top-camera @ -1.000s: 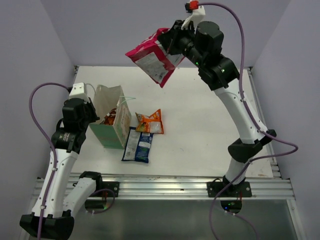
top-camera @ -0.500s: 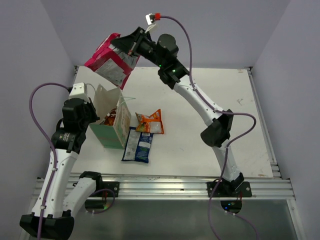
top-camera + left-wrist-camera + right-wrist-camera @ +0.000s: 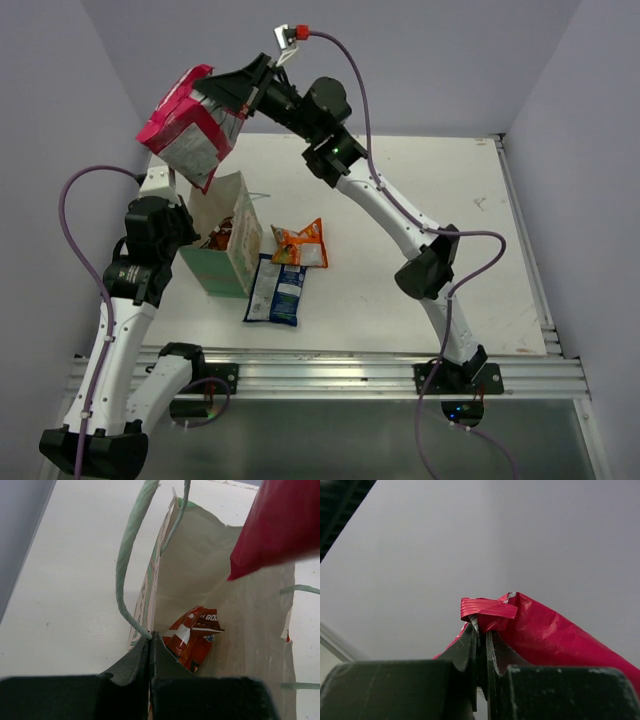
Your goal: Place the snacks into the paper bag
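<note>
My right gripper (image 3: 238,93) is shut on the edge of the larger magenta packet (image 3: 188,122), which hangs in the air just above the open mouth of the mint-green paper bag (image 3: 228,255); the pinched edge shows in the right wrist view (image 3: 530,625). My left gripper (image 3: 151,639) is shut on the bag's left wall at its rim (image 3: 150,580), holding the bag open. The red-and-dark packet (image 3: 194,636) lies inside the bag. The packet's magenta corner (image 3: 272,527) hangs over the opening. The orange packet (image 3: 301,244) and the blue-and-white packet (image 3: 279,289) lie on the table right of the bag.
The white table (image 3: 420,210) has purple walls on three sides and a metal rail (image 3: 330,372) at the near edge. The bag's string handles (image 3: 127,555) loop up by my left fingers.
My right arm has swung the magenta packet left and slightly down, from above the table's middle to over the bag's mouth. The left arm and bag have not moved.
</note>
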Robot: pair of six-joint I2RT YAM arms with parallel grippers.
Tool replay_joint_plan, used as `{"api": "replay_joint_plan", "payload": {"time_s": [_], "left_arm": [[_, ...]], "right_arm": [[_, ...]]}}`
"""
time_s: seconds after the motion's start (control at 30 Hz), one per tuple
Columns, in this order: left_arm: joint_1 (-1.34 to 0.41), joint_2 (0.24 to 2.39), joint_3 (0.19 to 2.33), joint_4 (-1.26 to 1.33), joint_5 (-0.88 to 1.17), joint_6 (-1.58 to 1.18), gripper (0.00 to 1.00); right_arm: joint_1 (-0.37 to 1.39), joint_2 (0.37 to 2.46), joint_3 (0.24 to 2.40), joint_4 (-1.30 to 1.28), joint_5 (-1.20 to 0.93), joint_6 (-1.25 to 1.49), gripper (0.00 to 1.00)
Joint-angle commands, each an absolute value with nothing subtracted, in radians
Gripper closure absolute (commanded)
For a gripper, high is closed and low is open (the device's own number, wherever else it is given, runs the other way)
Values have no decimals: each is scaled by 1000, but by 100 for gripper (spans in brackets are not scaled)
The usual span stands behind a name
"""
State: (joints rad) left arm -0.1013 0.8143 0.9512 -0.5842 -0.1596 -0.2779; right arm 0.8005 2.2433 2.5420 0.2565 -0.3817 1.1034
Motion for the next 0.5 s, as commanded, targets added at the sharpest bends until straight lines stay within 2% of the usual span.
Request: {"api": "replay_joint_plan", "payload": {"time_s": [0.0,0.17,0.4,0.47], "left_arm": [[-109,813,942,-586,-141,-295,100],[-109,808,942,-586,-141,-298,100],[-109,802,939,-586,-147,-296,100],[-109,801,939,-586,-149,-295,100]], "right_arm": [[805,2158,2576,373,-403,1183,100],[821,2083,2413,423,-436,1253,100],[862,2010,2045,580,-472,1382,100],[874,2013,2026,589,-483,1404,100]]}}
